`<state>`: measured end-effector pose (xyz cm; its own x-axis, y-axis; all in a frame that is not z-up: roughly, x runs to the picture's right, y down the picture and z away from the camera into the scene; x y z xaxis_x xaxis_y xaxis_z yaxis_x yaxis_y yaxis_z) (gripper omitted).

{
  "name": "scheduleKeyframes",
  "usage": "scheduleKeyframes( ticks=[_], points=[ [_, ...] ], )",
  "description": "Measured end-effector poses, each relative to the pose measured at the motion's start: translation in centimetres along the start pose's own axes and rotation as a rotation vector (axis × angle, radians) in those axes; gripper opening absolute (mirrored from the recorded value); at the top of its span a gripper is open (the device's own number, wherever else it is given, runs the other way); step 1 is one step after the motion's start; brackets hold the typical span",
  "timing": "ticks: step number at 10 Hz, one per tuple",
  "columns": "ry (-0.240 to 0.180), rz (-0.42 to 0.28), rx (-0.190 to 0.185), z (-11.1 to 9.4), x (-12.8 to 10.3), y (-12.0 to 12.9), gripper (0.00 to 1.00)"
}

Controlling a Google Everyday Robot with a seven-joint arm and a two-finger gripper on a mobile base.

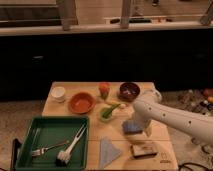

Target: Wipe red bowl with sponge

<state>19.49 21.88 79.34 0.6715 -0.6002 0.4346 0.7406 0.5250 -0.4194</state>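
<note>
The red bowl [81, 102] sits on the wooden table [95, 127], left of centre, and looks empty. The blue sponge [131, 128] lies flat on the table to the right of centre. My white arm reaches in from the right, and the gripper [141, 125] points down at the sponge's right edge, touching or just above it. The gripper is well to the right of the red bowl.
A dark maroon bowl [129, 91], an orange-topped item [104, 89], a green item [107, 111] and a white cup [59, 93] stand nearby. A green tray [30, 150] holds a fork and brush. A grey-blue folded cloth [107, 150] and tan block [143, 150] lie near the front.
</note>
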Motion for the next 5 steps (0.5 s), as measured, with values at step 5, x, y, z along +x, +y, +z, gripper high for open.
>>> scheduleKeyframes(
  ticks=[5],
  points=[
    [0.0,0.181,0.003,1.1,0.5,-0.4,0.8]
  ],
)
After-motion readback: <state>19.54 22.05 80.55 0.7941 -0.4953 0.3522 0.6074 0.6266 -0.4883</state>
